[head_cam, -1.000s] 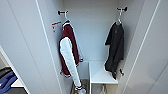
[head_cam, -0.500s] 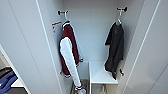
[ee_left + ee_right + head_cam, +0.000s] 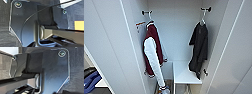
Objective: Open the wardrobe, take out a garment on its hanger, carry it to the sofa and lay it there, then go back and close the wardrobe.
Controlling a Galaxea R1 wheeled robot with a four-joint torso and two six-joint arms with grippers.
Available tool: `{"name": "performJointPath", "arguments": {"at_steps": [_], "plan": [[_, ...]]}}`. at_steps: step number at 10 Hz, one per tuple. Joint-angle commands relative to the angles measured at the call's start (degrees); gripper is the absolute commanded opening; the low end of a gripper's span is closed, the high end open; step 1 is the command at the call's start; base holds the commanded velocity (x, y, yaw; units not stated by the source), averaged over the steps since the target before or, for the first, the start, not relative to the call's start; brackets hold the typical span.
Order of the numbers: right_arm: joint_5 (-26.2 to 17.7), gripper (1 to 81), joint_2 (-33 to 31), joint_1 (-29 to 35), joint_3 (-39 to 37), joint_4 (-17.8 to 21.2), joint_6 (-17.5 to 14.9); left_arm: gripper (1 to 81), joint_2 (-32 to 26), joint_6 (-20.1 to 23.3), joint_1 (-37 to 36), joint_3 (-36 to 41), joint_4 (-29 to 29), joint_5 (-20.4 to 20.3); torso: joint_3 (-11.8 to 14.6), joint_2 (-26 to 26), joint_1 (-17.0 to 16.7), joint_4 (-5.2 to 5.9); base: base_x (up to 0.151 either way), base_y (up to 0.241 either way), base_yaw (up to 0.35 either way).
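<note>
The wardrobe (image 3: pixel 184 30) stands open in the head view, its white doors swung wide at the left (image 3: pixel 109 50) and right (image 3: pixel 234 55). The black garment (image 3: pixel 199 47) hangs limp inside on the right. Its pale hanger (image 3: pixel 203 18) hooks over a black peg (image 3: pixel 206 9) near the top. The garment's hem reaches down to the low white shelf (image 3: pixel 184 73). The wrist views show dark carpet past the robot's own plates.
A maroon jacket with white sleeves (image 3: pixel 152 52) hangs from the left peg (image 3: pixel 145 12), close to the left door's edge. Something blue (image 3: pixel 91 81) lies low beyond the left door. Open space separates the two hanging clothes.
</note>
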Motion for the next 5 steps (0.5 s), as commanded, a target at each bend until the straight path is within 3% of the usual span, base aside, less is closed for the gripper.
{"name": "performJointPath", "arguments": {"at_steps": [1, 3, 5], "plan": [[-3.15, 81.1, -0.43, 1.54, 0.34, -0.13, -0.15, 81.1, -0.81, 0.43, -1.81, 0.09, 0.24, 3.57, 0.00, 0.00, 0.00, 0.00, 0.000, 0.000, 0.000], [-3.15, 81.1, -0.43, 1.62, 0.34, 0.05, -0.15, 81.1, -0.90, 0.52, -1.64, 0.09, 0.33, 3.57, 0.00, 0.00, 0.00, 0.00, 0.000, 0.000, 0.000], [-3.15, 81.1, -0.43, 1.54, 0.52, -0.13, -0.15, 81.1, -0.98, 0.52, -1.64, 0.09, 0.24, 3.57, 0.00, -0.04, -0.09, 0.00, 0.073, 0.000, 0.000]]}}
